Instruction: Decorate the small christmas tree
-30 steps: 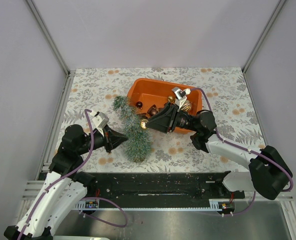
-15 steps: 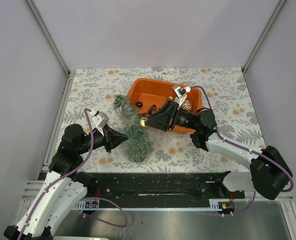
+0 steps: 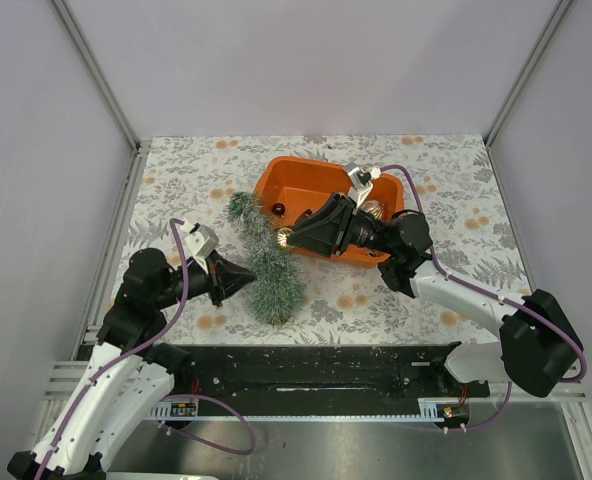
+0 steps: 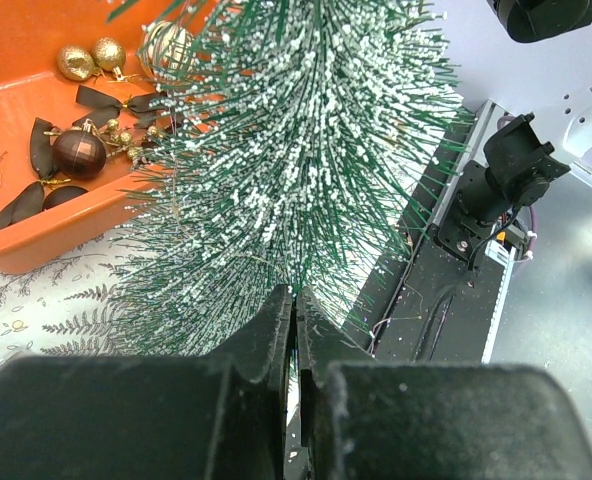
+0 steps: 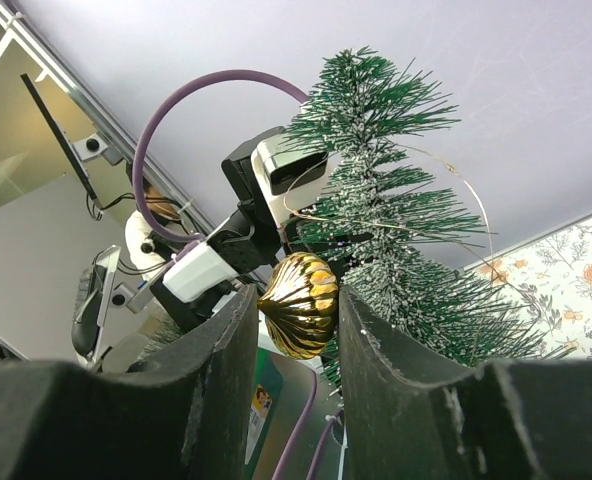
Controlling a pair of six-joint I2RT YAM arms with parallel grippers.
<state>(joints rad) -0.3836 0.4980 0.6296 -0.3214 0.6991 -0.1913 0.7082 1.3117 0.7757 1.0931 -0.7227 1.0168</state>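
The small christmas tree (image 3: 264, 262) stands upright on the floral table, its tip up. It fills the left wrist view (image 4: 306, 150). My left gripper (image 3: 248, 279) is shut on needles at the tree's wide lower part; the left wrist view shows its jaws (image 4: 297, 300) pressed together there. My right gripper (image 3: 292, 238) is shut on a gold ribbed bauble (image 3: 285, 239) held just right of the tree's middle. In the right wrist view the bauble (image 5: 301, 303) sits between my fingers, close in front of the tree (image 5: 396, 230).
The tray holds loose ornaments: a dark red bauble (image 4: 79, 152), small gold baubles (image 4: 76, 62) and dark bows (image 4: 101, 100). The black base rail (image 3: 306, 368) runs along the near edge. Grey walls enclose the table on three sides.
My right gripper has carried the gold bauble slightly left and farther back, closer to the tree. The left gripper and the tree have barely moved.
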